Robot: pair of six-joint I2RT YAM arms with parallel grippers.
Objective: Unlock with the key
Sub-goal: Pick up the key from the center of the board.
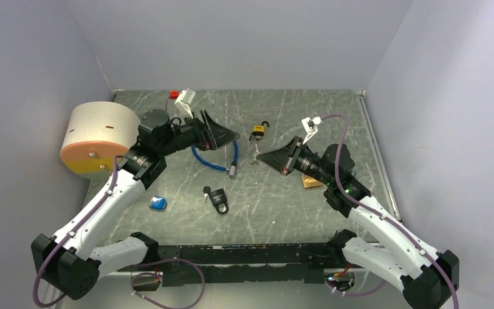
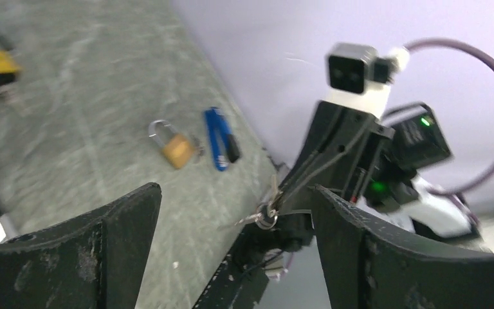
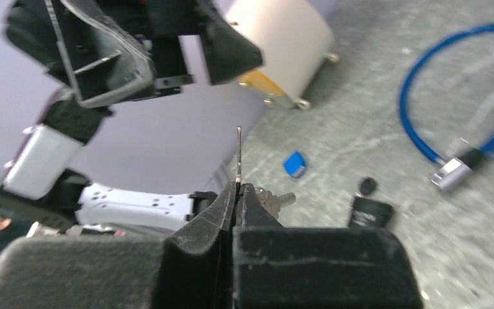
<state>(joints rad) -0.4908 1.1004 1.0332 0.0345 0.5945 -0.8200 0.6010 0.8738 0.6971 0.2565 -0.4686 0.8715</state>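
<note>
From above, the right gripper (image 1: 265, 156) holds the key (image 1: 255, 156) over the middle of the table (image 1: 334, 109), close to the yellow padlock (image 1: 259, 132) nearer the far edge, and the left gripper (image 1: 226, 135) waits wide open nearby. In the left wrist view, its open fingers (image 2: 103, 244) stand on both sides of the key, maybe to stay clear. In the right wrist view, the jaws pinch the key tight so its thin blade points out, ready for a keyhole.

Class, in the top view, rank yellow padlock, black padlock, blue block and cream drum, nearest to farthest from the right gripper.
1. yellow padlock, just beyond the right gripper
2. black padlock, nearer the bases
3. blue block, farther left
4. cream drum, far left
</note>
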